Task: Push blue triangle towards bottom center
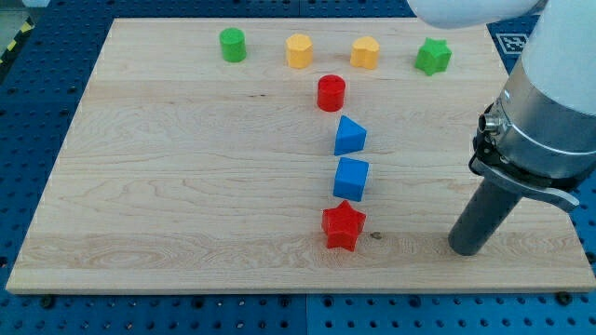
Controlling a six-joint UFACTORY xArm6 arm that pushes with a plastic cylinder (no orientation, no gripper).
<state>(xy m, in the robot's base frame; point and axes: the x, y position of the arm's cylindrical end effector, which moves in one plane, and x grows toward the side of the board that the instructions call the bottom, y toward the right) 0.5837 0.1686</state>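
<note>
- Our tip (465, 249) sits bare, touching nothing, well right of the blue triangle (349, 136).
- Pushing down likely jams it into the blue cube (351, 178) and red star (343, 226).

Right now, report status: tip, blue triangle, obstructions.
My tip at the view's lower right, clear of blocks. Blue triangle mid-board, untouched. Blue cube and red star directly below it.
</note>
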